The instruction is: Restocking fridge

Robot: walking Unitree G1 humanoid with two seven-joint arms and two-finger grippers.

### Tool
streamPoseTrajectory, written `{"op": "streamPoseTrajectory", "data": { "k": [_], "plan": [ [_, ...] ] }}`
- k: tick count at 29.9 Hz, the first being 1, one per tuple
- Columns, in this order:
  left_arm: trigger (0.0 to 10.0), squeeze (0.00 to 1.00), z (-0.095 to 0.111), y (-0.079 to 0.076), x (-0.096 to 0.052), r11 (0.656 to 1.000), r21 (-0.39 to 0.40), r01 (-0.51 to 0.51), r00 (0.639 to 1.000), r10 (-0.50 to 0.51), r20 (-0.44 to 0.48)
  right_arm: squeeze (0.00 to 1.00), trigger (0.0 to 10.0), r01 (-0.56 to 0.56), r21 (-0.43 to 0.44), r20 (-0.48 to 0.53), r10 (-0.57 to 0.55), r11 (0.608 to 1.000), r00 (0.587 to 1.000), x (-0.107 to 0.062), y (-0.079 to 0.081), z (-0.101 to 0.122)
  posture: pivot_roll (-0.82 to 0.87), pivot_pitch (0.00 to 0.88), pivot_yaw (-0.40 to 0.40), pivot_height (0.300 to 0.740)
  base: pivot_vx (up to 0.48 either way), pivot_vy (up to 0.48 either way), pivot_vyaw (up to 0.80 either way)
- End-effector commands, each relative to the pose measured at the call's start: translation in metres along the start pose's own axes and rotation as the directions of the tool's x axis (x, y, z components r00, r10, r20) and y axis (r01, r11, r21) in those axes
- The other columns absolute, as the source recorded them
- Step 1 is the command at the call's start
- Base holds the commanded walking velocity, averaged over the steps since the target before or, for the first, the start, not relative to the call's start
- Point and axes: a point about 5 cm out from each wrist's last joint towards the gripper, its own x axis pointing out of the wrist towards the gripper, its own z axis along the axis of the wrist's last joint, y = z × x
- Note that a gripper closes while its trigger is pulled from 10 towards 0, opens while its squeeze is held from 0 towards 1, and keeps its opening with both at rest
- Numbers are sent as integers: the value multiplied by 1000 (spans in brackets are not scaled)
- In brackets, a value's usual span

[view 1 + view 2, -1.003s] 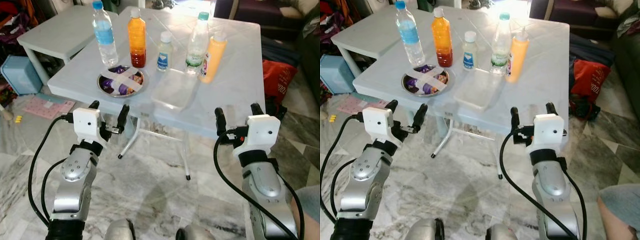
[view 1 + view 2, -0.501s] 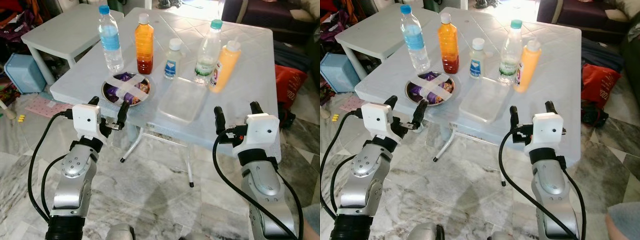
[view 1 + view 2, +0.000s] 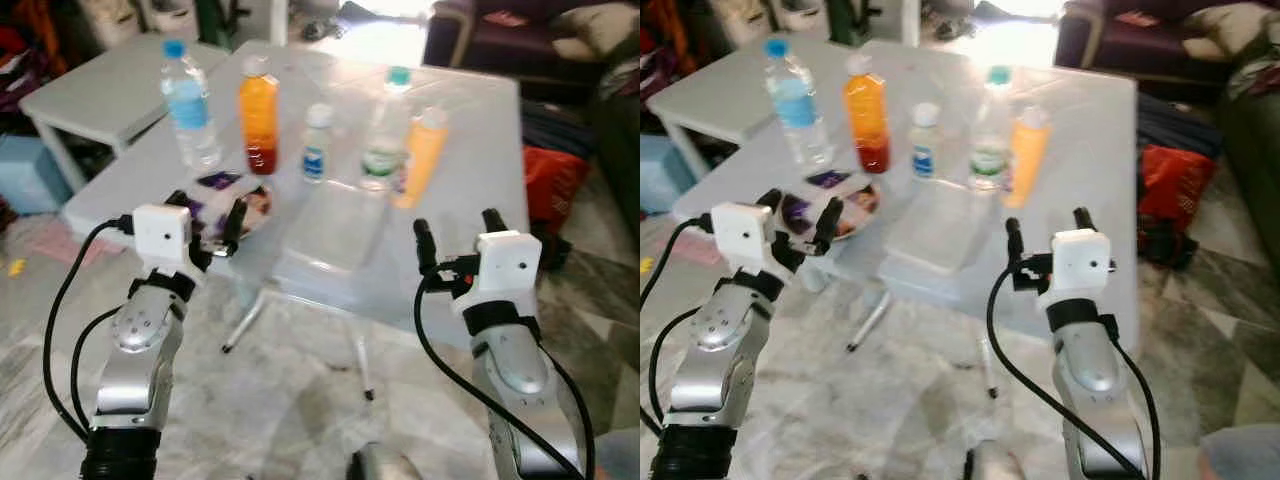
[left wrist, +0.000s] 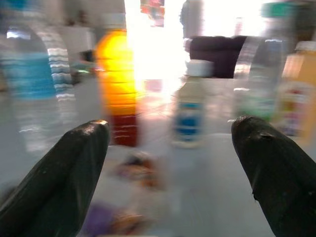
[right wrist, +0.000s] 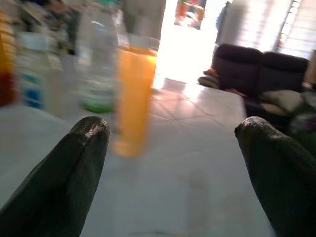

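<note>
Both grippers hover spread and empty at the near edge of the white table (image 3: pixel 480 150): left gripper (image 3: pixel 205 213), right gripper (image 3: pixel 455 228). At twelve o'clock of the right one stands the yellow bottle (image 3: pixel 421 158), probably full and heavy though blurred; its smooth plastic suits a mid-body grip.

Five upright bottles stand in a row beyond the open fingers (image 4: pixel 59 168): blue-capped water bottle (image 3: pixel 189 118), orange-red juice bottle (image 3: pixel 258 115), small white bottle (image 3: pixel 316 143), green-capped bottle (image 3: pixel 385 130), yellow bottle (image 3: pixel 420 158)
</note>
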Motion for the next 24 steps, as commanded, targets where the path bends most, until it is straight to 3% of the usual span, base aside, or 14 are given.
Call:
{"op": "streamPoseTrajectory", "data": {
  "k": [1,4,8,15,24],
  "plan": [
    [10000,0,2,12,-3,999,33,-34,999,34,2,0,10000,-40,43,7,40,998,999,1,9,3,-84,62,7,740,292,0,0],
    [10000,0,2,13,-3,998,29,-48,999,48,1,0,10000,-55,71,-13,56,996,998,1,12,0,-80,65,4,740,97,0,0],
    [10000,0,2,16,-4,998,46,-52,999,52,-4,0,10000,-112,181,-68,126,977,990,-1,25,-9,-69,75,5,740,0,0,0],
    [10000,0,12,17,-8,996,87,-27,1000,26,15,0,10000,-170,231,-31,182,958,983,10,36,-5,-16,97,8,740,0,0,0],
    [10000,0,14,22,-14,993,122,8,1000,-8,1,0,10000,-162,329,-123,213,930,969,9,49,-16,11,109,14,740,0,0,0]
  ]
}}
